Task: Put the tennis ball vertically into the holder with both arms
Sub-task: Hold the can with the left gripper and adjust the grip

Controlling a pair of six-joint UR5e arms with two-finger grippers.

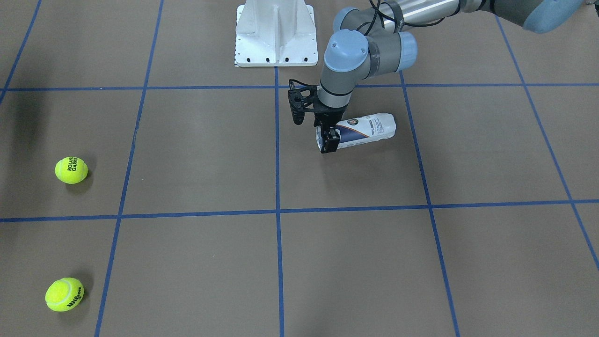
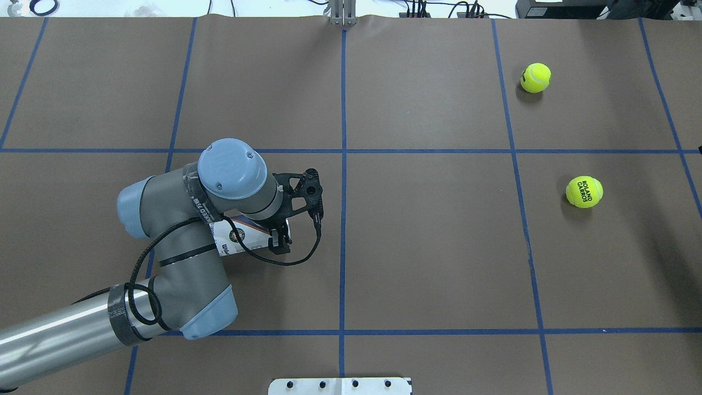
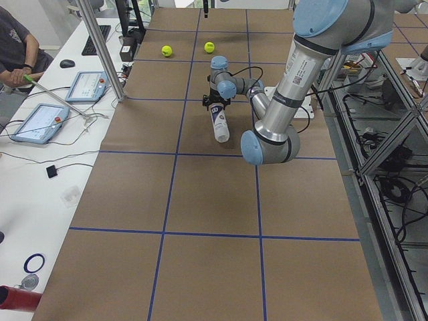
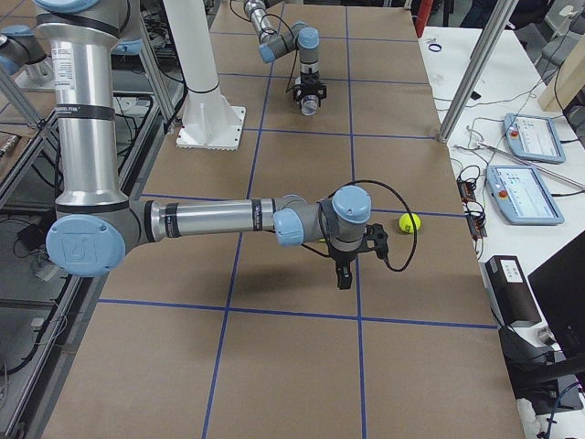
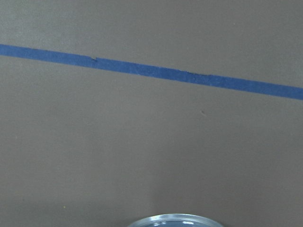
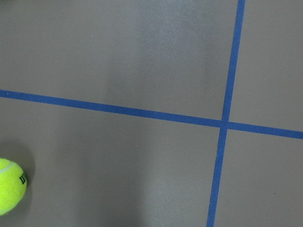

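Note:
The holder (image 1: 367, 130), a clear can with a navy-and-white label, lies on its side on the brown table. It also shows in the overhead view (image 2: 241, 238). My left gripper (image 1: 328, 139) points down, with its fingers open on either side of the can near its open metal rim (image 5: 173, 221). Two yellow tennis balls lie far off: a Roland Garros ball (image 1: 71, 170) and a Wilson ball (image 1: 64, 294). My right gripper (image 4: 344, 279) hangs above the table near a ball (image 4: 409, 221). I cannot tell whether it is open. The Wilson ball shows in the right wrist view (image 6: 9, 187).
The white bolted pedestal (image 1: 275, 32) stands at the robot's side of the table. Blue tape lines (image 1: 277, 210) divide the table into squares. A side bench with tablets (image 3: 37, 124) and an aluminium post (image 3: 100, 47) border the far edge.

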